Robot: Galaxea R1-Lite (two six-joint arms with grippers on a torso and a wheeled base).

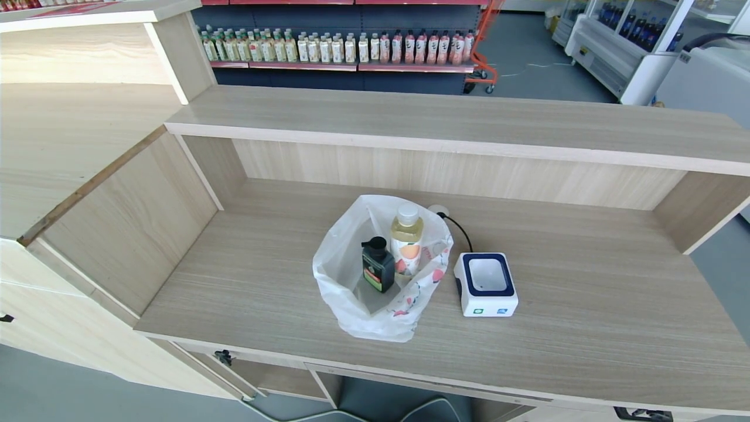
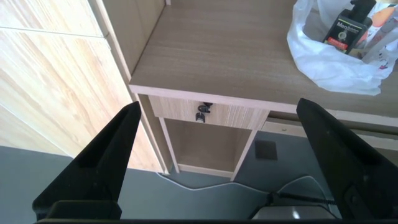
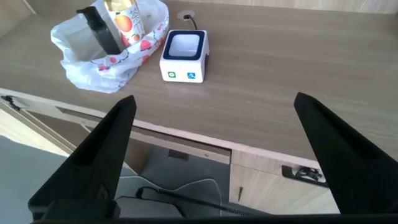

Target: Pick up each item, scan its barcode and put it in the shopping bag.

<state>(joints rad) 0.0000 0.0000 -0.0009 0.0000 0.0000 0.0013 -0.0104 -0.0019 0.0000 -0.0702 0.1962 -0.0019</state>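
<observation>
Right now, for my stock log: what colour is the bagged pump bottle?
The pump bottle is black, best in head view.

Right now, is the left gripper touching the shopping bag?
Apart. Left wrist view: left gripper hangs off the counter, bare wood between it and the shopping bag.

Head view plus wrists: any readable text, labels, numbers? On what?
Nothing reads clearly.
Dark pump bottle: label print, too blurred.
Drink bottle: label print, too small.
Scanner: green and blue icons on its front, no legible words.
Shelf bottles: labels too small.
</observation>
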